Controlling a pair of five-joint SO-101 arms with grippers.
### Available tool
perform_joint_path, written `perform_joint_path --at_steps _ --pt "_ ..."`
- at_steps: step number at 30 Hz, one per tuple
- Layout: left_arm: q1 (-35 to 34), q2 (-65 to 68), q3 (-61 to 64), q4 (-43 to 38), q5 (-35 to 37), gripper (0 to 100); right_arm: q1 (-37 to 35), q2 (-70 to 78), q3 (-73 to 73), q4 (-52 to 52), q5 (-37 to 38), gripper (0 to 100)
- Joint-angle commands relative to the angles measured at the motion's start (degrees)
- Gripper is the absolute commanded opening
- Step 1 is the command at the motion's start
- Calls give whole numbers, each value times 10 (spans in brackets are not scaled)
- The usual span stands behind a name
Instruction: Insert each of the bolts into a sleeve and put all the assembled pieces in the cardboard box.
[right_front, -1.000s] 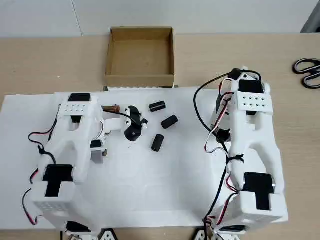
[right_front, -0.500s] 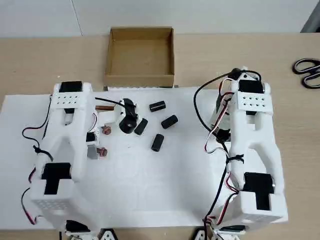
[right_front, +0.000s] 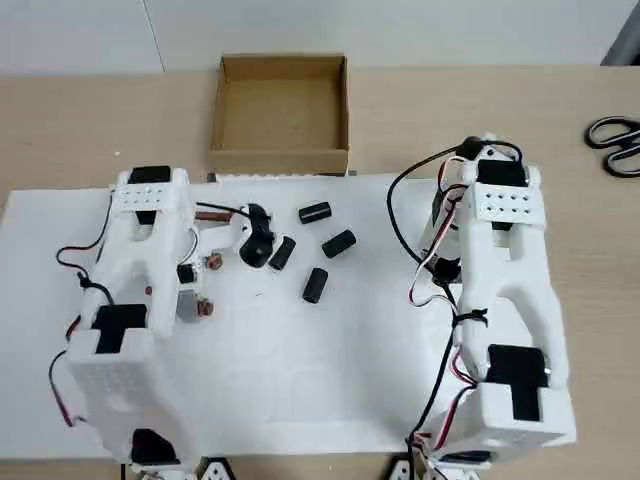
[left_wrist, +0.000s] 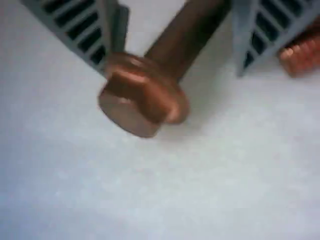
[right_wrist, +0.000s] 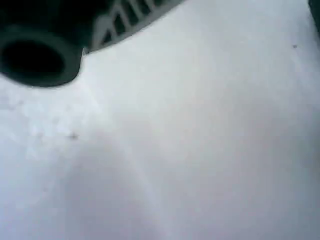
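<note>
In the left wrist view my left gripper (left_wrist: 177, 67) stands open over a copper bolt (left_wrist: 145, 100) on the white sheet, one ribbed finger on each side of its shaft. A second bolt (left_wrist: 302, 55) lies just beyond one finger. From above, the left gripper (right_front: 188, 295) points down beside two bolts (right_front: 213, 262) (right_front: 205, 308), and a longer bolt (right_front: 210, 213) lies farther back. Several black sleeves (right_front: 315, 212) (right_front: 339, 243) (right_front: 315, 285) (right_front: 281, 252) lie mid-sheet. My right gripper (right_front: 447, 270) sits tucked under its arm, shut on a black sleeve (right_wrist: 32, 60) whose hollow end faces the camera.
The open cardboard box (right_front: 280, 155) stands behind the white sheet (right_front: 330, 380), on the wooden table. Scissors (right_front: 618, 145) lie at the far right edge. The left arm's black wrist camera (right_front: 257, 245) hangs over the sheet near the sleeves.
The left arm swung left and back from the sleeves, uncovering two bolts, and has come down over the bolts. The right arm has kept still.
</note>
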Motion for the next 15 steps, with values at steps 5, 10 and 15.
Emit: perform_joint_path --at_steps 5,10,15 --pt "-5 22 -21 -11 -159 141 3 -31 -6 -3 2 3" --pt "-4 19 -22 -8 -157 41 3 -31 -6 -3 2 3" --pt "-4 19 -45 53 -150 6 2 -32 -6 -3 2 3"
